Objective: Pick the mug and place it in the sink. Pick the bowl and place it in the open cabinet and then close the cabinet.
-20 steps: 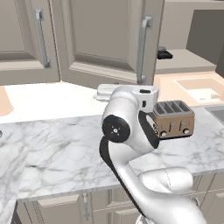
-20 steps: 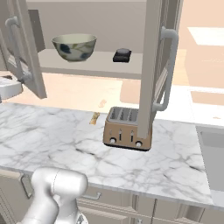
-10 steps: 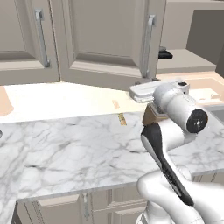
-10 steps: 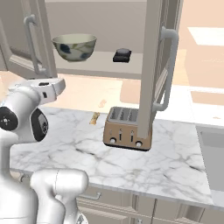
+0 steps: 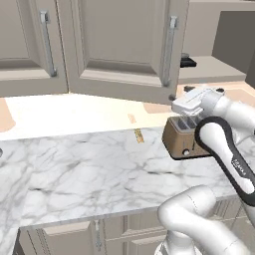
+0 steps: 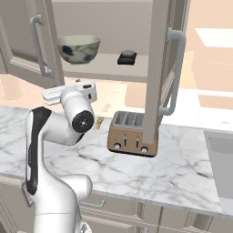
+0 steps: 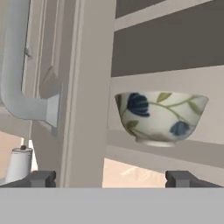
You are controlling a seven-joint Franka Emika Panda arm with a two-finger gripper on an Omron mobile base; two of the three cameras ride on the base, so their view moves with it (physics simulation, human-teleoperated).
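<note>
Bowl (image 6: 79,49) already sits on the cabinet shelf (image 6: 113,63), left part, upright, beside a small black object (image 6: 127,57) further right. Step in hand, as I judge it: closing the cabinet. Gripper (image 7: 109,178) faces the left door's edge (image 7: 85,92) with jaws spread wide, holding nothing; bar handle (image 7: 15,65) just off to one side in the hand view. To do it well: get the hand behind the open door's (image 6: 164,73) outer face or on a handle, push along the hinge arc, keep clear of the bowl and shelf lip. Both doors look open, so two pushes likely. Toaster (image 6: 133,133) stands under the right door, near the back edge of the marble bench (image 6: 182,168); avoid knocking it. Sink (image 6: 223,159) at the bench's far right edge. Beige wall behind.
</note>
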